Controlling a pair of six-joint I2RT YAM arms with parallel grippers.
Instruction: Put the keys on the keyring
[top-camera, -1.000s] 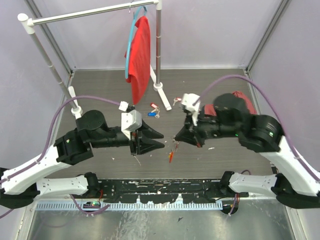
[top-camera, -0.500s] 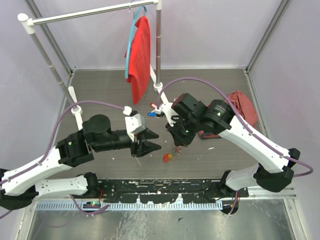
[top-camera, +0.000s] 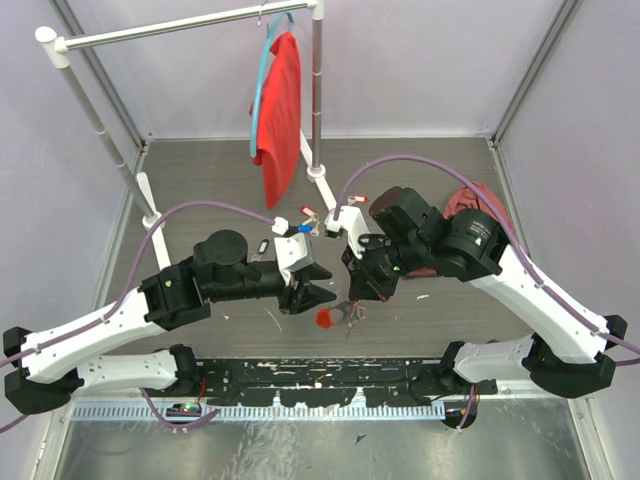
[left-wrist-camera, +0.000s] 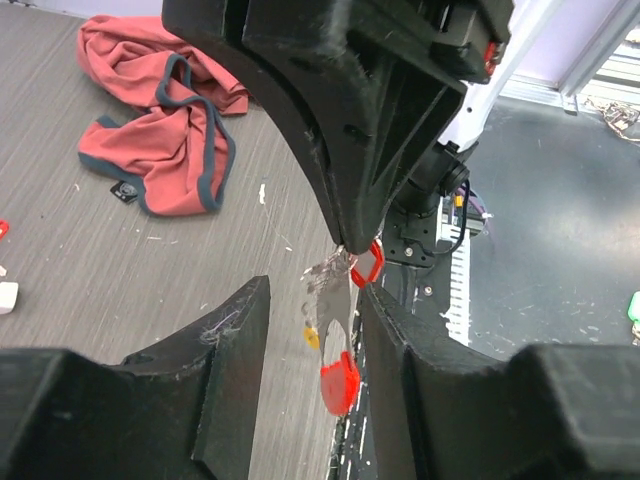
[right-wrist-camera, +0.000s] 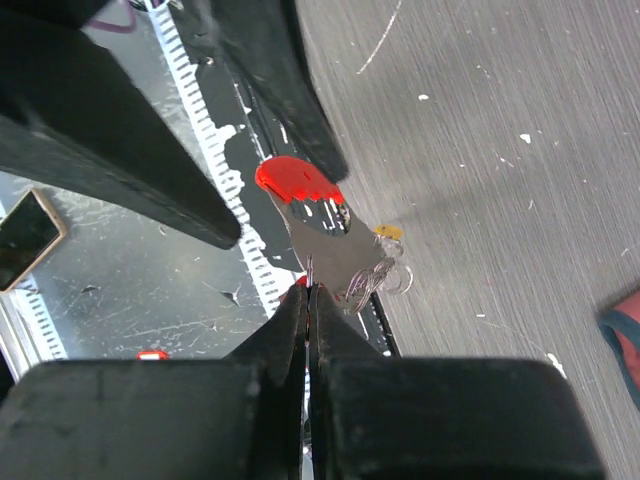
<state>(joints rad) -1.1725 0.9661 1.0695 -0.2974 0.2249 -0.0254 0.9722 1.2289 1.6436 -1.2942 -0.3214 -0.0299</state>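
Right hand (top-camera: 356, 299) clamped on keyring (top-camera: 326, 318) by a thin edge; left hand (top-camera: 330, 283) apart, just beside it. We risk knocking it onto the table (top-camera: 430, 180).

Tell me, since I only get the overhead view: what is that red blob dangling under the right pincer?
Observer: It's the red end of a flat metal bottle opener. The right pincer is shut on the keyring, so the red end hangs lowest.
Operator: Is anything else hanging there?
Observer: Yes. There's a tangle of fine chain and a small yellow tag beside the opener.
Operator: Is the left pincer lined up with it?
Observer: The left pincer is open, and its own camera shows the opener in the gap between its fingers, a little ahead of them.
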